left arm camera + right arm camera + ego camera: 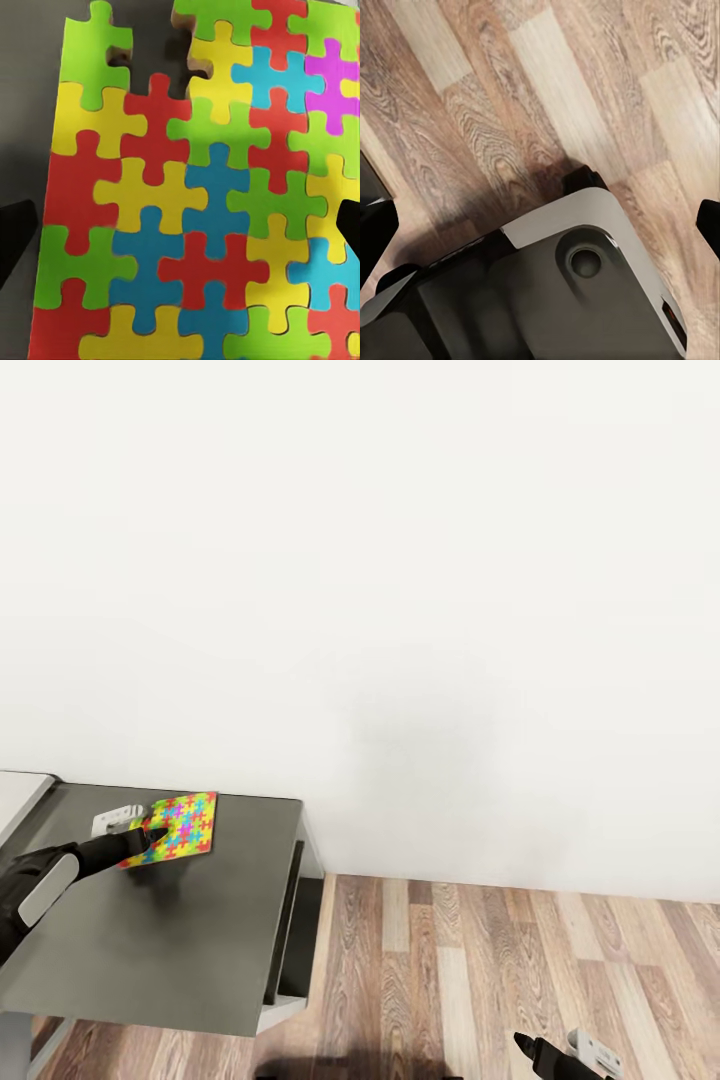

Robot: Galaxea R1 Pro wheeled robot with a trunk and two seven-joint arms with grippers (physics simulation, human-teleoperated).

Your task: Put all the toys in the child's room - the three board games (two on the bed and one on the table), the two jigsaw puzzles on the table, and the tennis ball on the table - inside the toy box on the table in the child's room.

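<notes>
**Left gripper open above a jigsaw puzzle on the dark cabinet**

In the head view the left gripper (150, 840) is reaching out over the dark grey cabinet (200, 950), and its black fingers are open above the jigsaw puzzle (178, 827). The puzzle is lying on the cabinet top by the far edge, near its far left corner, with a shadow lying on the top beside it. In the left wrist view the jigsaw puzzle (195, 202) is sitting below the two dark fingertips (15, 240), and one piece is missing along its far edge.

A sliver of the pale table (18, 800) is showing just beyond the cabinet's left end.

The right gripper (560, 1058) is hanging low over the wooden floor (520, 970), well apart from the cabinet. In the right wrist view its fingers (376, 232) are standing spread, with the robot's grey base (555, 300) and the floor (547, 90) below.
</notes>
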